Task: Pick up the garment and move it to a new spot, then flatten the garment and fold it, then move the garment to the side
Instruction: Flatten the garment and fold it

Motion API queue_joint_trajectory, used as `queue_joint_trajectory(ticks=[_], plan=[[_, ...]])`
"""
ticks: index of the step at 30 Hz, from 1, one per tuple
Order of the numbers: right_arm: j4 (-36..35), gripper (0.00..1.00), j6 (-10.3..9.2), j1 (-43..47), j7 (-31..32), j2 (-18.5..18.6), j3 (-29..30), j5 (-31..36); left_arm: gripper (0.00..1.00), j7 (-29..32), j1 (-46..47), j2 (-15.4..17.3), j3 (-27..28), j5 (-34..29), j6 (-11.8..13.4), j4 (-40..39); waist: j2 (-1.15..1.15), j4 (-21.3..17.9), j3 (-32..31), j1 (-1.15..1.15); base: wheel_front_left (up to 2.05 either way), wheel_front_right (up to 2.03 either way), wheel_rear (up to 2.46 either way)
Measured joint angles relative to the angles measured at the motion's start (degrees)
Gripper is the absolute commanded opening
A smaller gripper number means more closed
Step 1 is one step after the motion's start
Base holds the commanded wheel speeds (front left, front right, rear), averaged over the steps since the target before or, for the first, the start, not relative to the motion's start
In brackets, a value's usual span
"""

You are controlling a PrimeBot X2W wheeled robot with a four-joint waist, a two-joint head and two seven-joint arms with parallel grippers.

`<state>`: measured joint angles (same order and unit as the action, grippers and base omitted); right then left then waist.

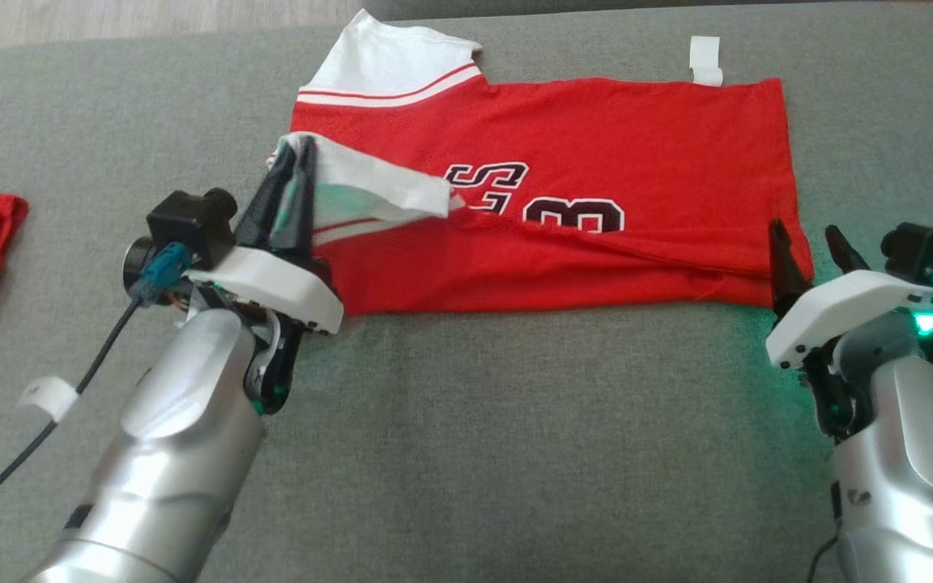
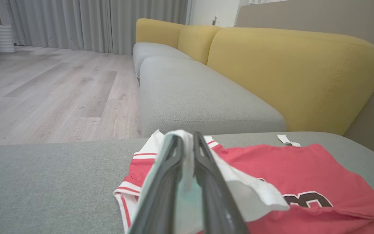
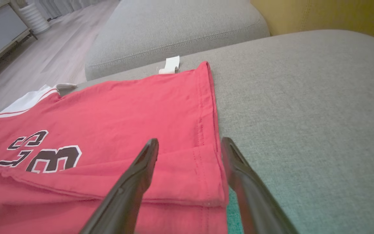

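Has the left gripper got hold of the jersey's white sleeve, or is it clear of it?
Touching. The left wrist view shows the left gripper closed on the white sleeve, with the fabric pinched between its two fingers.

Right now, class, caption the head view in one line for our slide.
Left gripper pinches the white sleeve of the red jersey; open right gripper sits at its hem corner.
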<state>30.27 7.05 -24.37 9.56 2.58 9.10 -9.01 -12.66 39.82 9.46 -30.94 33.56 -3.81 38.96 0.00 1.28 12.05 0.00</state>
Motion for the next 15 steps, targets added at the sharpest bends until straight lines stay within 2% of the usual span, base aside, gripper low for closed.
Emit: queue_joint_trajectory(ticks=[7,11,15], plan=[[-1.26,1.00,0.00,0.58,-4.07,0.01,-0.62,-0.40,1.00,-1.32,-0.14,-0.93,1.11,-0.35,-0.32,0.53,0.00,0.03,-1.00,0.00,0.00,0.00,0.00],[-5.53,1.00,0.00,2.71,-5.86,0.01,-0.82,-0.51,1.00,-1.63,-1.76,-0.96,1.36,-0.33,-0.86,-2.05,0.00,0.24,-1.82,0.00,0.00,0.00,0.00],[-10.45,1.00,0.00,7.72,-6.30,0.01,-0.74,-0.47,1.00,-1.43,-7.54,-1.11,1.22,0.63,-0.96,-5.11,0.00,0.79,-2.49,-0.01,0.00,0.00,0.00]])
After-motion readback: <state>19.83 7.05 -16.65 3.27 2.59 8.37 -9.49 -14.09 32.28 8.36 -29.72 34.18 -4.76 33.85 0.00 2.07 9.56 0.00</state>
